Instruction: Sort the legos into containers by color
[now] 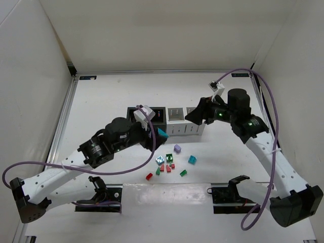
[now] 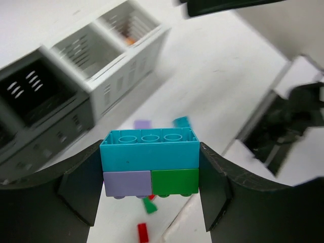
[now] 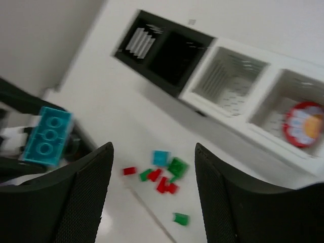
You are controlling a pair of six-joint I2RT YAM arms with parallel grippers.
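My left gripper (image 2: 150, 174) is shut on a joined lump of legos (image 2: 149, 154): a light blue brick with a lilac and a green one under it. In the top view this left gripper (image 1: 156, 134) hangs just in front of the black containers (image 1: 135, 112). The right gripper (image 1: 194, 115) hovers over the white containers (image 1: 178, 121), open, with nothing between its fingers (image 3: 86, 192). Loose red, green, lilac and blue legos (image 1: 167, 165) lie on the table in front of the bins. The right wrist view shows them (image 3: 164, 174) far below its open gripper (image 3: 154, 192).
The four bins stand in a row, black pair (image 3: 162, 50) left, white pair (image 3: 228, 81) right. A red-rimmed round thing (image 3: 304, 122) lies in the end white bin. Both arm bases (image 1: 225, 195) sit at the near edge. White walls enclose the table.
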